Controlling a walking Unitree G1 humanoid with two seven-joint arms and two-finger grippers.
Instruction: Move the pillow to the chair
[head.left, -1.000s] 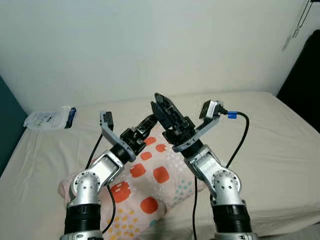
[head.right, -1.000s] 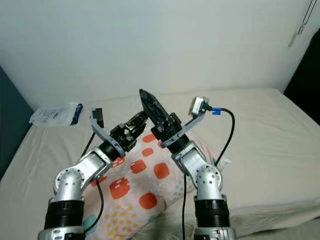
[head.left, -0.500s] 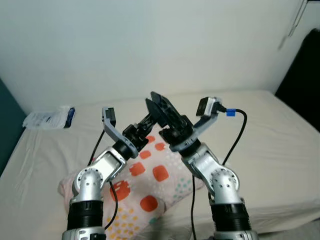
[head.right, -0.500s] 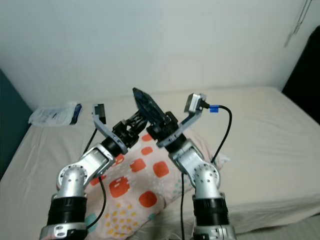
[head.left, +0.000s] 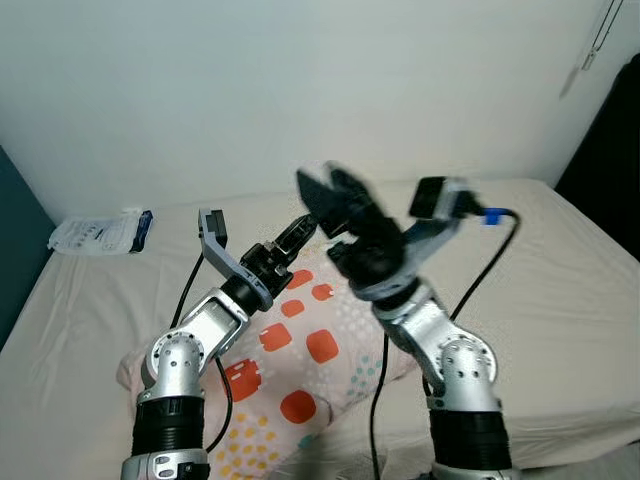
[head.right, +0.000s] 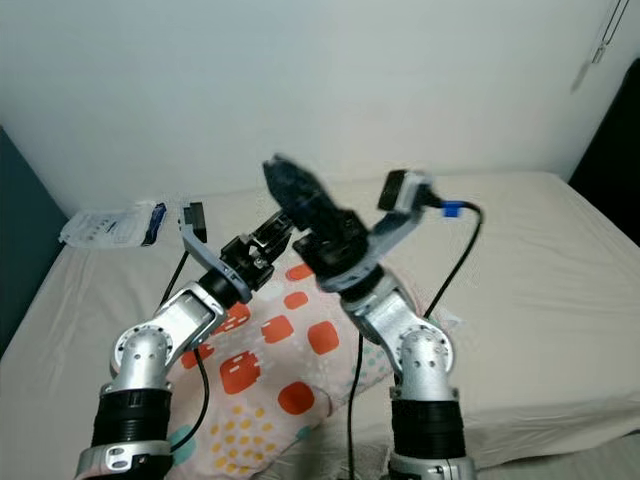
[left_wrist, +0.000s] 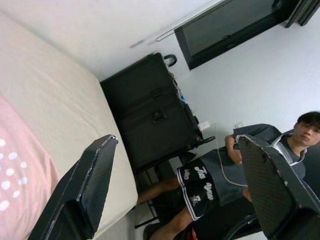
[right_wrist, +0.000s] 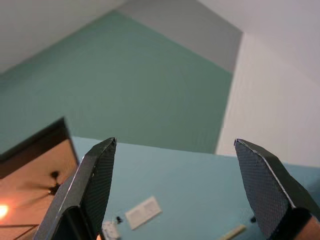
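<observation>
The pillow (head.left: 300, 365), pink and white with orange-red squares and yellow and teal dots, lies on the bed near its front edge. Both arms are raised above the pillow and cross over it. My left gripper (head.left: 298, 233) is held level, high above the pillow's far end, open and holding nothing; its wrist view shows a pink corner of the pillow (left_wrist: 12, 182) beside one finger (left_wrist: 87, 185). My right gripper (head.left: 334, 190) is higher, motion-blurred and pointing up and away. It is open too, with wall and ceiling between its fingers (right_wrist: 92, 182).
The bed's beige sheet (head.left: 540, 270) stretches to the right and back. A white plastic packet (head.left: 100, 235) lies at the back left. A dark object (head.left: 610, 140) stands at the right edge. A seated person (left_wrist: 235, 165) and a black case (left_wrist: 150, 110) are beyond the bed's side.
My right gripper has lifted and swung up to the right, now blurred with motion. The left gripper has stayed over the pillow's far end. The pillow has not moved.
</observation>
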